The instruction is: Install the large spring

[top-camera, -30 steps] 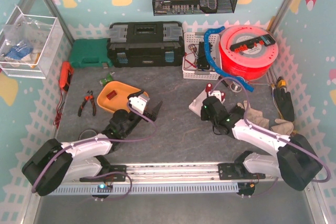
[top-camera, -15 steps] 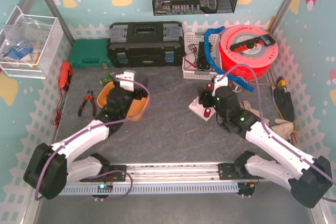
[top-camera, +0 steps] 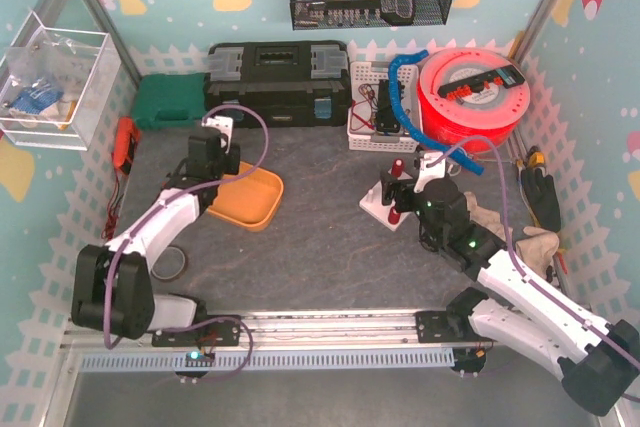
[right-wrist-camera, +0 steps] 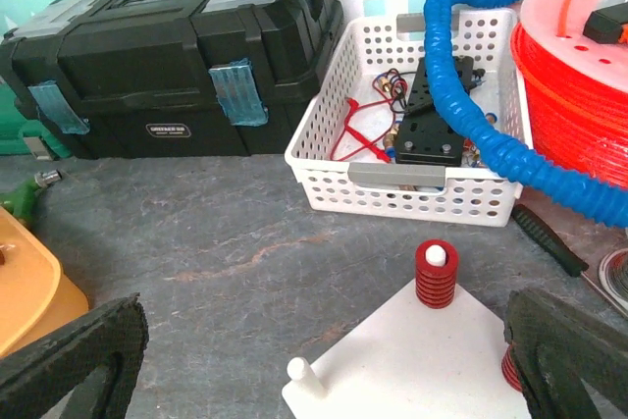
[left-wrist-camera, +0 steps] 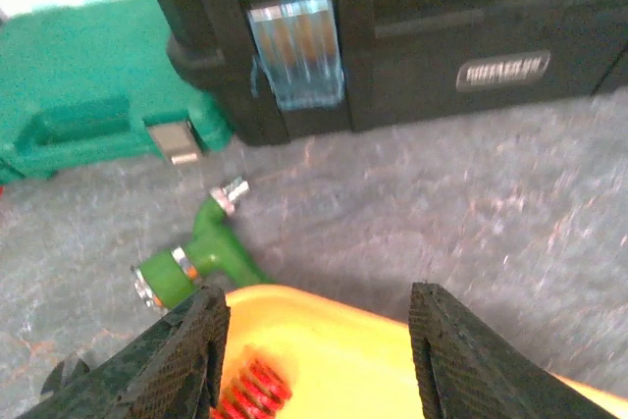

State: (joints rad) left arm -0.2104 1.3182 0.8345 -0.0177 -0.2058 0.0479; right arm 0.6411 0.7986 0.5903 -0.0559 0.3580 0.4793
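A thick red spring (left-wrist-camera: 250, 394) lies in the orange tray (top-camera: 250, 205), its end showing right beside my left finger (left-wrist-camera: 177, 360). My left gripper (left-wrist-camera: 314, 345) hangs over the tray's far left edge (top-camera: 212, 169), jaws apart, nothing between them. The white peg plate (right-wrist-camera: 422, 360) carries a red spring (right-wrist-camera: 435, 275) on its far peg. Another red spring (right-wrist-camera: 510, 368) is half hidden by my right finger, and the left peg (right-wrist-camera: 304, 377) is bare. My right gripper (right-wrist-camera: 319, 365) stands wide open just short of the plate (top-camera: 380, 197). Which spring is the large one, I cannot tell.
A green hose fitting (left-wrist-camera: 191, 262) lies just beyond the tray. Behind it are a black toolbox (top-camera: 275, 82) and a green case (top-camera: 170, 102). A white basket (right-wrist-camera: 422, 134) with a blue hose and a red reel (top-camera: 472, 97) stand behind the plate. Pliers (top-camera: 163, 197) lie left.
My left arm has swung from the table's middle to the tray's far left edge, its jaws narrowing. My right gripper has opened and drawn back from the peg plate.
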